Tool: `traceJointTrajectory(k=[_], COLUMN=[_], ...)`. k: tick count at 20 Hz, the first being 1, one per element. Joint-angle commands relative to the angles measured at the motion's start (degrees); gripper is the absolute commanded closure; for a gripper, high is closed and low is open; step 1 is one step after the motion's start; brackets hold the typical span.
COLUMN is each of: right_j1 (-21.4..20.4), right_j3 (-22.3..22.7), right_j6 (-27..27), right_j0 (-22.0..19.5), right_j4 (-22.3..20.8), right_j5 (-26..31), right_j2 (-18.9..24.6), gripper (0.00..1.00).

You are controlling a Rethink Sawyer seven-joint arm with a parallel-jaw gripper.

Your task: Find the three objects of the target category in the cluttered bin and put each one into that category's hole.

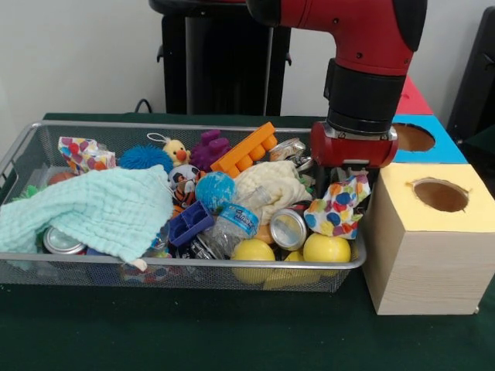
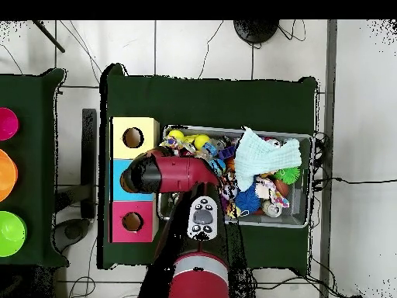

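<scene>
Tabletop (image 1: 232, 340) under dark green cloth. Red and black arm (image 2: 182, 174) reaches over the bin's end nearest the boxes.

Wire mesh bin (image 1: 19, 151), long, heaped with clutter. Pale mint cloth (image 1: 93, 209) sprawls over one end, draped to the near rim. Cream cloth (image 1: 271, 185) bunched mid-bin.

Three boxes in a row just beside the bin's end: yellow box (image 1: 421, 239) with a round hole (image 1: 439, 195), blue box (image 1: 433, 147) behind it, pink box (image 2: 132, 221) last.

Smaller items: orange toy brick (image 1: 246, 151), plastic bottle (image 1: 232, 222), two yellow balls (image 1: 326, 249) at the near rim, a can (image 1: 288, 229), spotted cloth (image 1: 339, 207).

Gripper (image 1: 352, 166) low above the spotted cloth; cannot tell how the fingers stand, nor what they hold
</scene>
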Motion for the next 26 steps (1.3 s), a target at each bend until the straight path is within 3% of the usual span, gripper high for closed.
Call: traceJointTrajectory(k=[1,16,21,26], right_j1=[-1.1,-5.9,-5.2,-1.9], right_j3=[2.7,5.7,5.2,3.4], right_j6=[11.9,11.2,11.1,11.4], right_j0=[0.4,0.0,-0.1,0.0], right_j4=[3.7,4.3,4.6,4.6], right_j5=[4.6,7.2,6.5,2.7], right_j2=[4.2,4.1,4.3,4.9], gripper=[0.00,0.00,0.00,0.00])
